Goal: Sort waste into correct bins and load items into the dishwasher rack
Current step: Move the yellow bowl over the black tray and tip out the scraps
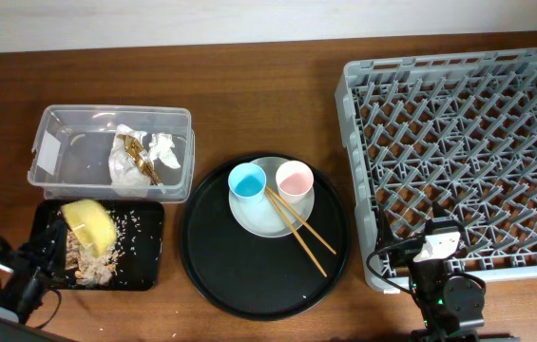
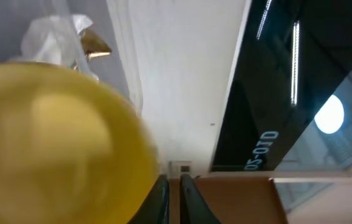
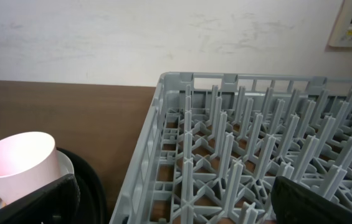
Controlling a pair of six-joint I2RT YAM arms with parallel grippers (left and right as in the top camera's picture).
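Note:
My left gripper (image 1: 67, 233) is shut on the rim of the small yellow bowl (image 1: 90, 225) and holds it tilted over the shallow black tray (image 1: 151, 249), where pale food scraps (image 1: 87, 263) lie. In the left wrist view the bowl (image 2: 51, 143) fills the left side, next to the fingers (image 2: 176, 186). The clear tub (image 1: 59, 122) holds the white napkin (image 1: 161, 147) and the brown-gold wrapper (image 1: 138, 152). The blue cup (image 1: 247, 180), pink cup (image 1: 295, 179) and chopsticks (image 1: 298, 233) rest on the plate (image 1: 258, 217). My right gripper (image 1: 436, 239) is open and empty at the grey rack's (image 1: 458, 133) front left corner.
The plate stands on a big round black tray (image 1: 239, 280) between the bins and the rack. The right wrist view shows the rack's pegs (image 3: 244, 130) ahead, the pink cup (image 3: 17, 165) to the left, and my open fingers (image 3: 176, 205).

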